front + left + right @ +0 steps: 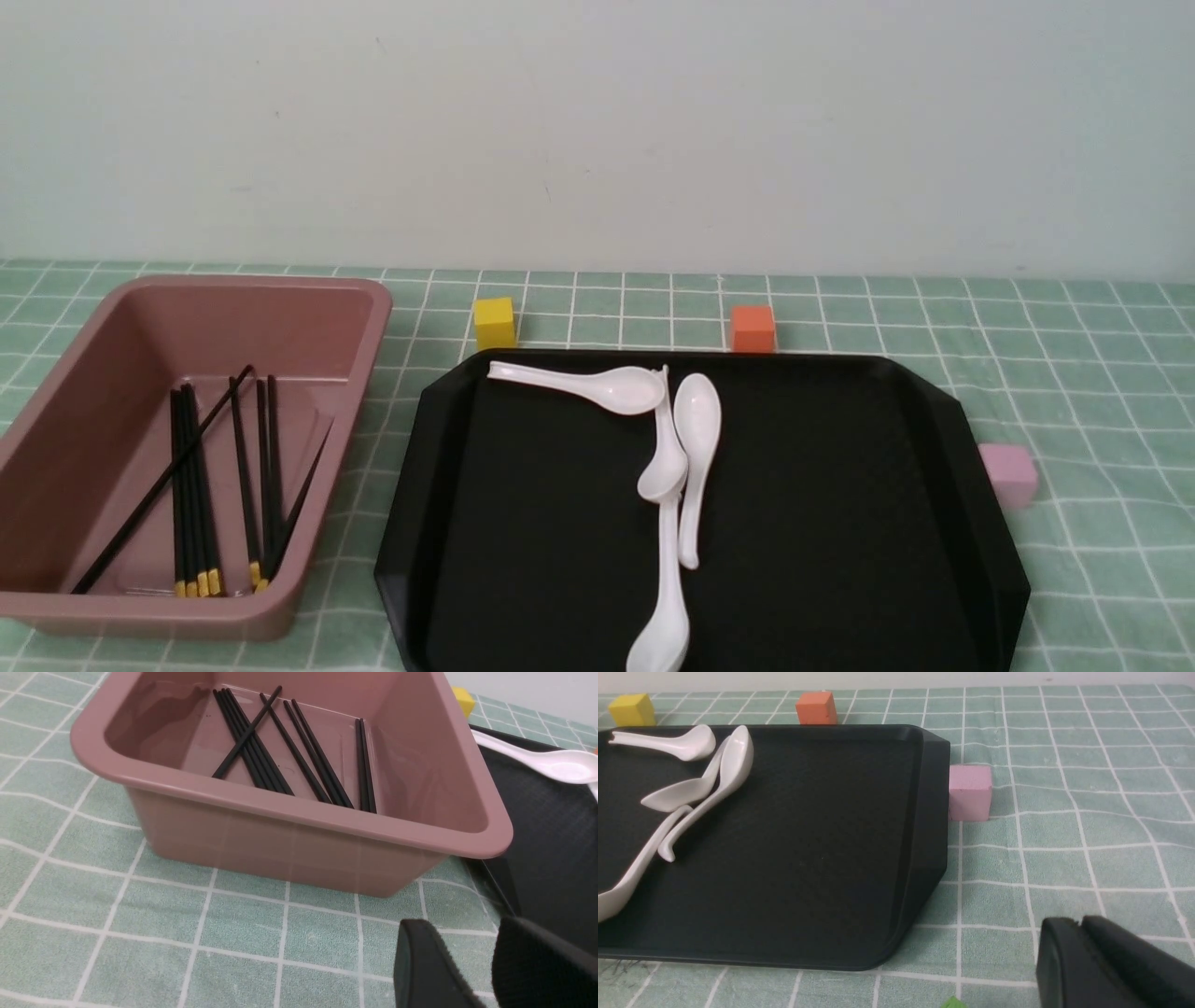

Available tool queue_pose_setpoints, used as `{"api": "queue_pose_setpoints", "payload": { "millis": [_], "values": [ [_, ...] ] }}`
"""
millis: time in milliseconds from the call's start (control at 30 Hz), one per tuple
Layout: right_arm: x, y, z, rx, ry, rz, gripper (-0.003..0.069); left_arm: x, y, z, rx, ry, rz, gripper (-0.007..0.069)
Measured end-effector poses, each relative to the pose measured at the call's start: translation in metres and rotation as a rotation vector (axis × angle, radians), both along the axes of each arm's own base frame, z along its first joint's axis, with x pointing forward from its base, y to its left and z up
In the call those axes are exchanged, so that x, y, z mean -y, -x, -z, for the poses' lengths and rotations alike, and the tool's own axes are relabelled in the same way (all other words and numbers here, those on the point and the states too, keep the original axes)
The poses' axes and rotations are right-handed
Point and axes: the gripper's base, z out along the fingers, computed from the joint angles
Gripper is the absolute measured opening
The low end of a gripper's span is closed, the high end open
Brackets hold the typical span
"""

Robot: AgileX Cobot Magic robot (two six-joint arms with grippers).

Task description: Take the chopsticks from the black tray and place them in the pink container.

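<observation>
Several black chopsticks (191, 485) with yellow-gold bands lie inside the pink container (112, 616) at the left; the left wrist view shows the chopsticks (299, 753) on the floor of the pink container (299, 812). The black tray (840, 523) in the middle holds only white spoons; no chopstick shows on the black tray (822, 858). My left gripper (467, 938) hovers open over the cloth near the container's corner, holding nothing. My right gripper (1080, 924) is shut and empty, over the cloth beside the tray. Neither gripper shows in the front view.
Several white soup spoons (672, 439) lie on the tray. A yellow cube (495, 322) and an orange cube (752, 329) stand behind it. A small pale-pink cube (1008, 474) touches the tray's right side. A green scrap (953, 1003) lies on the checked cloth.
</observation>
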Motion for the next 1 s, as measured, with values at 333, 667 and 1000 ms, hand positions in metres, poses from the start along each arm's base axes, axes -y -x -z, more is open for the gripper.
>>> {"api": "queue_pose_setpoints", "payload": {
  "millis": [333, 667, 1000],
  "values": [
    [0.0000, 0.0000, 0.0000, 0.000, 0.001, 0.000, 0.0081, 0.0000, 0.0000, 0.0000, 0.000, 0.000, 0.000, 0.0239],
    [0.0000, 0.0000, 0.0000, 0.000, 0.001, 0.000, 0.0094, 0.0000, 0.0000, 0.0000, 0.000, 0.000, 0.000, 0.0239],
    [0.0000, 0.0000, 0.0000, 0.000, 0.002, 0.000, 0.0107, 0.0000, 0.0000, 0.0000, 0.000, 0.000, 0.000, 0.0239]
  ]
}}
